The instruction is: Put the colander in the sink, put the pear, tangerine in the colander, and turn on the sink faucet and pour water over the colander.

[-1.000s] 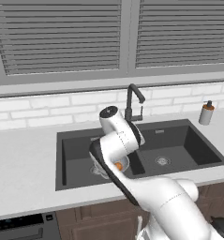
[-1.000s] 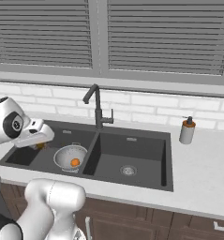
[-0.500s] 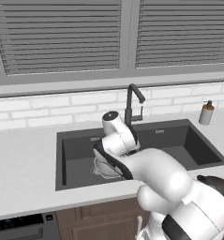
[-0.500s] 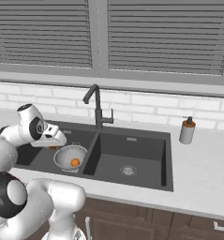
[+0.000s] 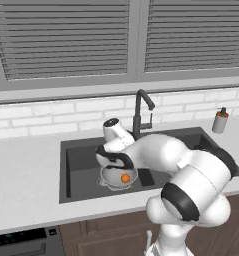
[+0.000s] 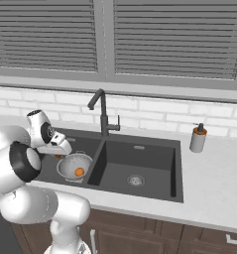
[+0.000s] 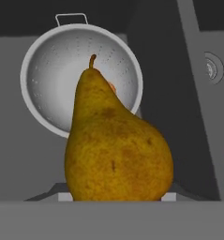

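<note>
**A:** Start nearest the claw. What's in it?

**B:** In the hand view the olive-brown, speckled, elongated pear [image 7: 115, 150] sits right in front of the camera, broad end towards the hand, stem pointing away. The two-finger gripper [image 7: 117, 196] is pinching it around the fat lower part; the fingertips themselves just show on either side of the fruit's base.

**A:** And where does the target lie from there?

**B:** Straight beyond the stem. The silvery-grey perforated metal colander [image 7: 52, 79] lies past the pear along the gripper's line of sight, its open mouth facing the hand. The pear's long axis points nearly into the bowl, a little towards its right-hand rim. The pear is well clear of the rim, not touching it.

**A:** Anything in it already?

**B:** A sliver of the small round bright orange tangerine [image 7: 112, 87] peeks out beside the pear's neck; from the base cameras it rests on the colander's floor [image 6: 79, 171].

**A:** Farther out?

**B:** The colander stands in the left basin of the dark grey matte double-basin sink [image 6: 154, 191], with the tall thin matte black faucet [image 6: 102, 112] behind the divider, spout pointing straight forward over it. I'd judge the pear needs carrying forward and lowering over the bowl's centre before release.
</note>
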